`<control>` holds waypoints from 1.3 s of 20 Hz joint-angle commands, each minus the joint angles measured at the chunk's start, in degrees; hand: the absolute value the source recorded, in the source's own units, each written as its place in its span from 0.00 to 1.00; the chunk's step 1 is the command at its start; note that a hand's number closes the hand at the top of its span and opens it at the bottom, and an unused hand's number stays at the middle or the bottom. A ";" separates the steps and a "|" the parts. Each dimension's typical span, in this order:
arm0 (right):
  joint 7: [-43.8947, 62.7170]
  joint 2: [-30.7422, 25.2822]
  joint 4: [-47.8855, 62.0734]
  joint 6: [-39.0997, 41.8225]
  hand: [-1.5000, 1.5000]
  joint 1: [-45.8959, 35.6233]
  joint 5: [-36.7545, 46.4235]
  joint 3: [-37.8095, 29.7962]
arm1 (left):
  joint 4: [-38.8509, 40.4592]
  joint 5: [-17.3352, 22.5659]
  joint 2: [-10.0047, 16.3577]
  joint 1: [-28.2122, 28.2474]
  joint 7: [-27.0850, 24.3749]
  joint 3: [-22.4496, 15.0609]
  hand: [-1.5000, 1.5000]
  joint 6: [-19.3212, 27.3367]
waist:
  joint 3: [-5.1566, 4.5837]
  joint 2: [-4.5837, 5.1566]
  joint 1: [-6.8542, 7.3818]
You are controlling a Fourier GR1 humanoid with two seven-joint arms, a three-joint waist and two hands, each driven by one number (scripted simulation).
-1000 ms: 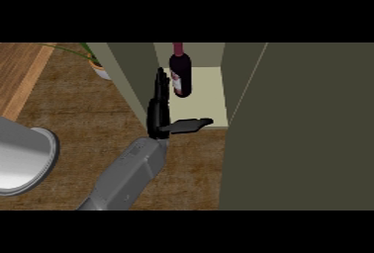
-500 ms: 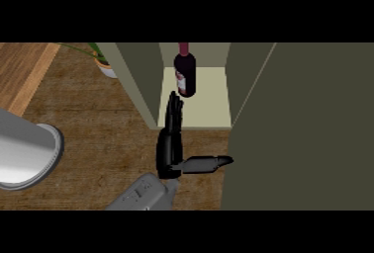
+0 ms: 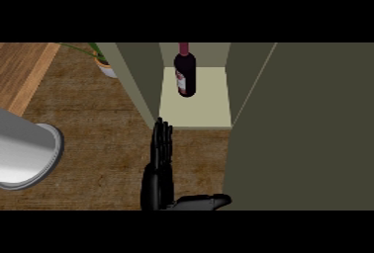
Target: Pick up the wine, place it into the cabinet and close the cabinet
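black left hand (image 3: 159, 173) at near centre over brown worktop (image 3: 95, 123), fingers straight and together, pointing far; thumb spread to right; holds nothing. fingertips reach near left corner of pale shelf (image 3: 201, 108) in cabinet (image 3: 142, 74). wine (image 3: 185, 74) stands on shelf toward far side, dark bottle, pale label, apart from hand. olive door (image 3: 306, 123) open, fills right side. grey cylinder (image 3: 29, 158) at left edge. potted plant (image 3: 104, 63) far left, beside cabinet wall.
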 commanded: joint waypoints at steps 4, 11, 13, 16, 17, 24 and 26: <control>2.95 -1.05 -7.71 1.73 0.00 3.81 -5.87 -0.98 | -9.15 -2.40 4.03 9.97 -2.50 -1.90 0.00 -3.25 | -0.02 0.09 -0.26; 3.48 -1.56 -5.28 6.39 1.00 5.08 -7.90 2.55 | -22.21 -2.93 14.60 12.14 4.48 -2.35 0.00 -4.87 | 0.00 0.06 -0.23; 3.43 -1.36 -3.87 6.96 1.00 3.97 -7.18 3.93 | -24.05 -1.01 17.31 11.50 7.16 0.50 0.00 -7.18 | -0.01 0.14 -0.21; 3.05 -2.33 -7.34 8.30 1.00 6.59 -8.28 1.96 | -28.89 -2.12 22.36 17.64 3.65 0.35 0.00 -10.23 | -0.01 0.03 -0.15; 0.55 -2.38 -6.18 9.84 1.00 7.93 -8.79 1.31 | -28.04 -3.04 21.56 18.95 2.42 -0.36 0.00 -10.14 | 0.00 0.07 -0.18; 4.75 0.38 -7.38 9.70 1.00 14.60 -12.52 9.08 | -30.17 2.59 27.90 24.75 -1.16 8.26 0.00 -17.48 | -0.05 -0.05 -0.29; 6.57 1.60 -6.63 8.47 1.00 13.92 -11.25 11.91 | -33.69 2.32 28.74 25.47 0.59 8.69 0.00 -16.11 | -0.02 -0.01 -0.06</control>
